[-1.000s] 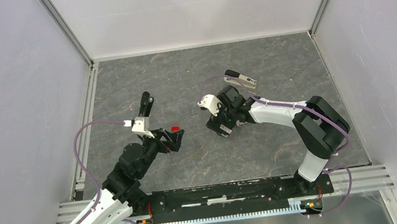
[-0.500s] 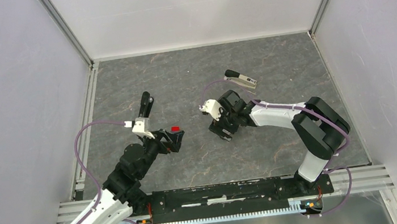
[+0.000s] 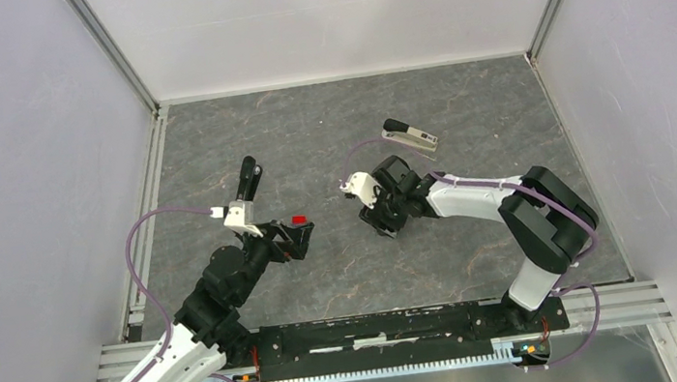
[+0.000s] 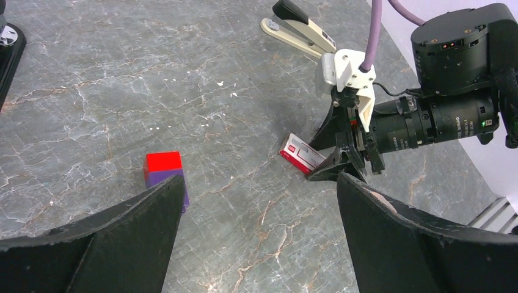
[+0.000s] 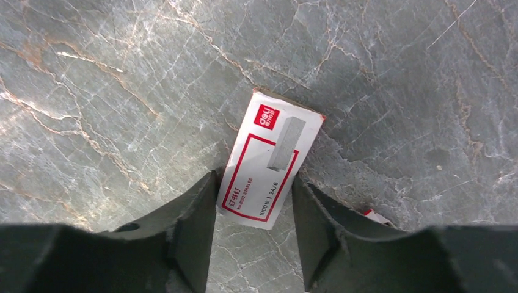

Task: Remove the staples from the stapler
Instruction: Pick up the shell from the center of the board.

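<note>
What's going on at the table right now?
The right tool appears to pinch the near end of a staple box lying flat on the table. The left tool hangs open near a red-topped block. The stapler sits untouched at the far side, so unloading hasn't begun.

Left arm (image 3: 157, 369) stretched forward and inward; left gripper (image 4: 259, 183) raised, jaws wide apart, holding nothing. Right arm (image 3: 472, 196) bent at elbow, reaching left; right gripper (image 5: 255, 183) pointing down, fingers (image 5: 189, 213) touching both long sides of box (image 5: 275, 152).
</note>
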Robot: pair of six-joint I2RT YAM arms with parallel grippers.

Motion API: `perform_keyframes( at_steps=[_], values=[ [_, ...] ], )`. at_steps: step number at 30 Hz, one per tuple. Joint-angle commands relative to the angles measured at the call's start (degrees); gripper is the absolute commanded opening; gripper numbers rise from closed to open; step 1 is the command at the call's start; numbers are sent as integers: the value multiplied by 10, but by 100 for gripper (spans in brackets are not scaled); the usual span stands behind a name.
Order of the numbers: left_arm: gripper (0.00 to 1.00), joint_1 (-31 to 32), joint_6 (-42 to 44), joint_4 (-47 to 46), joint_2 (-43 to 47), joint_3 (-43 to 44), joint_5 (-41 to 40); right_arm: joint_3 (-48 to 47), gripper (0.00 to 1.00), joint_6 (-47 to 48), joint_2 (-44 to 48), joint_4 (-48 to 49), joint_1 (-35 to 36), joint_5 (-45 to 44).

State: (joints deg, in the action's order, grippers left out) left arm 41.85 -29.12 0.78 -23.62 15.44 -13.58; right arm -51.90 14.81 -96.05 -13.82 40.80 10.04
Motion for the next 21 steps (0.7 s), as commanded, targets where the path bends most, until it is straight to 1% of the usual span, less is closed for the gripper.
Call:
perform_keyframes(
  at_steps=[1,4,7,11,14,18,21],
  values=[
    [100,-1,-24,-14,4,1,-3,10,45,15,25,11,1,-8],
    [100,-2,-24,-17,4,1,0,13,36,22,32,12,1,-10],
    [100,-2,-28,-21,2,-1,5,13,33,26,41,12,0,-6],
    [100,-2,-32,-30,-2,-2,18,20,33,37,68,15,-1,8],
    [100,-1,-33,-40,-7,-2,34,35,34,47,105,17,-8,22],
    [100,-2,-37,-64,-24,-2,54,49,34,68,165,8,-31,35],
    [100,-2,-40,-89,-46,-2,65,50,35,94,205,-20,-61,38]
  ],
)
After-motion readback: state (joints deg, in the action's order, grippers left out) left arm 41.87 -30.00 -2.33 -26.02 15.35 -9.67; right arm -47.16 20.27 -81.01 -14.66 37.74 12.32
